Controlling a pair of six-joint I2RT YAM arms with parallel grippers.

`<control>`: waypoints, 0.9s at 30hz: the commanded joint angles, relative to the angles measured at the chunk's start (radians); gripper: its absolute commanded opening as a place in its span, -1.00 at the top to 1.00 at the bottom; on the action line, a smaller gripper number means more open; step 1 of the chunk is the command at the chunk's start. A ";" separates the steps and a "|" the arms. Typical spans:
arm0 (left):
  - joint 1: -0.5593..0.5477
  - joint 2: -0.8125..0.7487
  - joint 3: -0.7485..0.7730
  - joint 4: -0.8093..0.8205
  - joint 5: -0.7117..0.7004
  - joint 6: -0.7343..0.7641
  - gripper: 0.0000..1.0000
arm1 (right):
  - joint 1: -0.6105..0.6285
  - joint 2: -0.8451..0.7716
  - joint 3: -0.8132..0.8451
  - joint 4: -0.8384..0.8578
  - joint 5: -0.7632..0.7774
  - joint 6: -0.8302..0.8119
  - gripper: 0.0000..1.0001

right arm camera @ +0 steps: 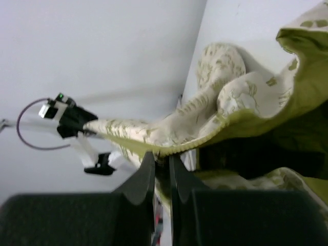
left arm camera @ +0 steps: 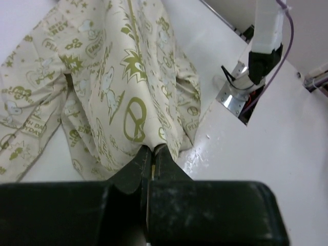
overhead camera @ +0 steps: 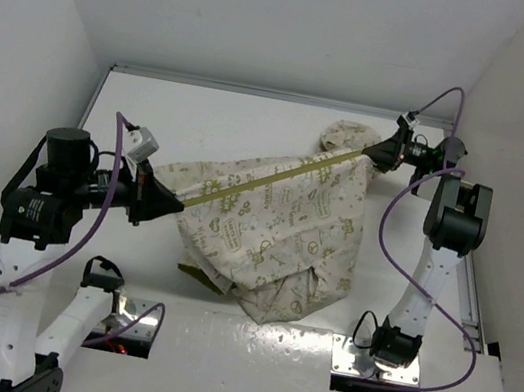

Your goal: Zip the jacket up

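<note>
Left pincer [overhead camera: 179, 206], right pincer [overhead camera: 366, 155], both clamping one jacket [overhead camera: 277, 224]

L tool [overhead camera: 175, 206] clamped, aimed R | R tool [overhead camera: 369, 155] clamped, aimed L

Both arms use white link shells [overhead camera: 18, 285] and black cylindrical joint housings [overhead camera: 67, 150]. The left tool [overhead camera: 177, 206] and right tool [overhead camera: 369, 155] are black wedges with two tapered fingers. A purple cable [overhead camera: 386, 216] trails behind each tool.
</note>
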 commanded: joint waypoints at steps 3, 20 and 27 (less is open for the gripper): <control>0.023 -0.027 0.086 -0.117 0.049 0.011 1.00 | -0.184 0.067 0.109 0.159 -0.081 0.033 1.00; 0.050 -0.016 0.115 -0.090 -0.106 -0.057 1.00 | -0.433 0.185 0.325 0.180 -0.143 0.130 1.00; 0.050 -0.007 0.085 -0.048 -0.123 -0.080 1.00 | -0.453 0.157 0.304 0.185 -0.147 0.127 0.92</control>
